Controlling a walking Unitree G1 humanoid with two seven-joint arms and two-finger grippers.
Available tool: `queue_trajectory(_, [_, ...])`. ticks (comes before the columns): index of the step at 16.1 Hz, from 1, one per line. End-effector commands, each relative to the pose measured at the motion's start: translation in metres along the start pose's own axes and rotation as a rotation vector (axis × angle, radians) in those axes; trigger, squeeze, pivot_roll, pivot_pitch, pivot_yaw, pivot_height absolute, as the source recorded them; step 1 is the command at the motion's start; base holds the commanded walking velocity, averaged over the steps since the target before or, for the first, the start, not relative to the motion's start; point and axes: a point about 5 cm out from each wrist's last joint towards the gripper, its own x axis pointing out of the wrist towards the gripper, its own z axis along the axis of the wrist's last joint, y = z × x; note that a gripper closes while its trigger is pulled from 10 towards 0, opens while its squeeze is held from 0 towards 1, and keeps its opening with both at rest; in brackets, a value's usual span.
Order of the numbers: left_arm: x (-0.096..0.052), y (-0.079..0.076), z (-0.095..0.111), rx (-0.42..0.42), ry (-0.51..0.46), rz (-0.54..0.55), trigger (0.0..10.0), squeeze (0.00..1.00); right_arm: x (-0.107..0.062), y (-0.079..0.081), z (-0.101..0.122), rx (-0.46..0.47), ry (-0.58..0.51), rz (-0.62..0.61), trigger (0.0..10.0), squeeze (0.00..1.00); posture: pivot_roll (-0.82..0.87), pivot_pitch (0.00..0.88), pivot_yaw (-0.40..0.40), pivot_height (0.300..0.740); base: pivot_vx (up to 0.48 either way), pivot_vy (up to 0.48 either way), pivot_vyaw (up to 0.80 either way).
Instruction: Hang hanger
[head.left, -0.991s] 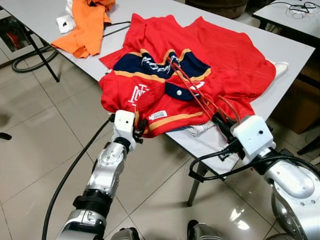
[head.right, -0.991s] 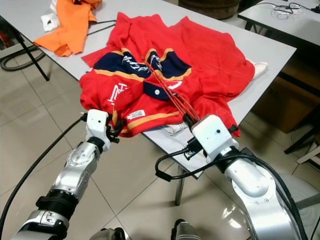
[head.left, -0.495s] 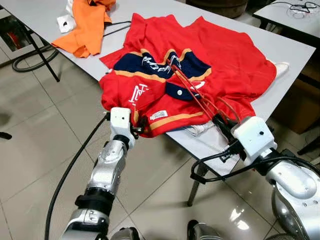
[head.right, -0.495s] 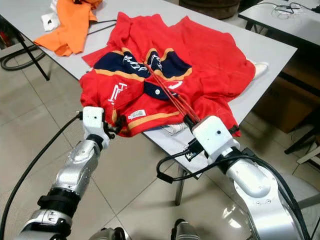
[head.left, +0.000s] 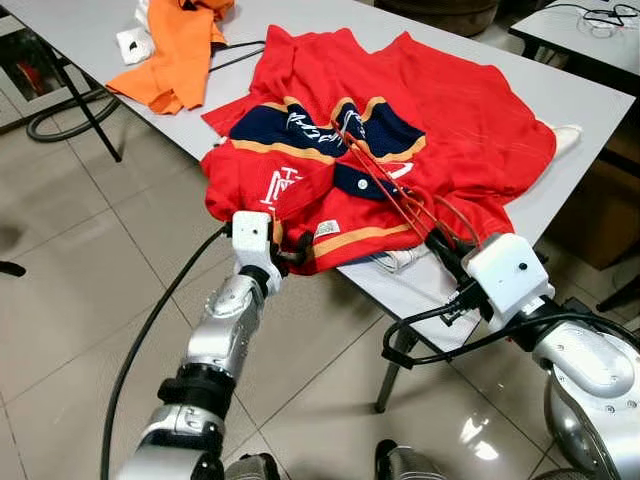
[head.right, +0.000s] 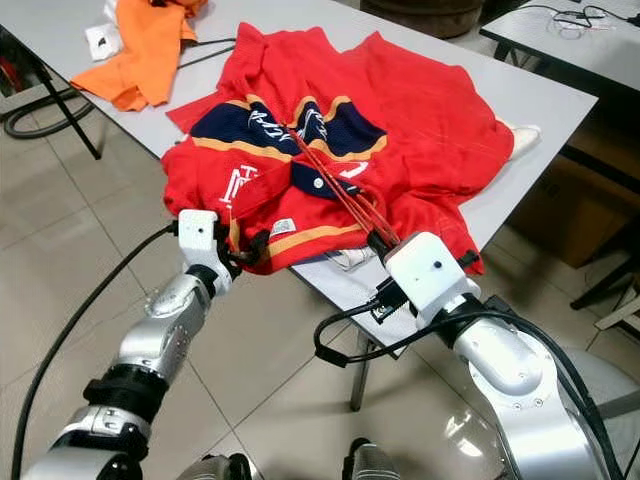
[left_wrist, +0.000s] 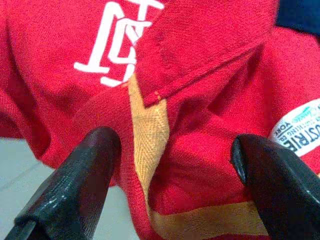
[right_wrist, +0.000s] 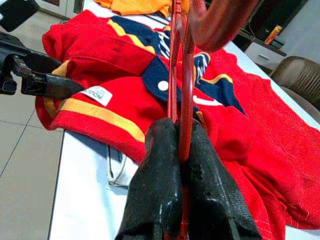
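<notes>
The right tool (right_wrist: 181, 150) is clenched on the red hanger (head.left: 385, 185), which is held up in the air above the jersey (head.left: 450, 130), while the left tool (left_wrist: 170, 150) gapes around the jersey's hem.

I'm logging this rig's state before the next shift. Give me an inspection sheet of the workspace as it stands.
Surface: grey table, jersey draped over its near edge.
Job's things: red hanger held in the air above the red jersey.
Clutter: orange garment at the far corner; white cloth under the jersey's hem.
Grippers: right gripper clamped on the hanger; left gripper open at the jersey's hem.
Cables: black cable along the left arm; another loops under the right wrist.
Surroundings: tiled floor; second table behind.
</notes>
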Motion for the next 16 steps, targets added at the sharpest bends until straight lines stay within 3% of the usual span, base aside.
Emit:
queue_trajectory(1, [-0.001,-0.003,-0.013,0.042,0.068,-0.025,10.0,0.0,-0.002,-0.003,0.008,-0.023,-0.035,-0.01,10.0,0.0,-0.19,0.155,0.074,0.74,0.0,0.0,0.0])
queue_trajectory(4, [-0.001,0.003,-0.014,0.051,0.082,0.006,10.0,0.0,-0.002,-0.002,0.009,-0.023,-0.036,-0.008,10.0,0.0,-0.19,0.153,0.081,0.74,0.0,0.0,0.0])
queue_trajectory(5, [-0.001,0.006,-0.012,0.047,0.076,0.012,0.0,0.0,-0.002,-0.002,0.008,-0.022,-0.036,-0.011,10.0,0.0,-0.18,0.154,0.081,0.74,0.0,0.0,0.0])
queue_trajectory(12, [-0.008,0.008,-0.012,0.071,0.066,0.006,0.0,0.0,-0.002,-0.004,0.005,-0.024,-0.014,-0.027,10.0,0.0,-0.18,0.134,0.093,0.74,0.0,0.0,0.0])
queue_trajectory(14, [-0.011,0.013,-0.01,0.105,0.063,0.032,10.0,0.0,-0.003,-0.005,0.004,-0.026,-0.013,-0.034,10.0,0.0,-0.18,0.127,0.095,0.74,0.0,0.0,0.0])
queue_trajectory(16, [-0.019,0.017,-0.01,0.136,0.062,0.033,10.0,0.0,-0.004,-0.007,0.005,-0.019,-0.022,-0.069,10.0,0.0,-0.18,0.122,0.097,0.74,0.0,0.0,0.0])
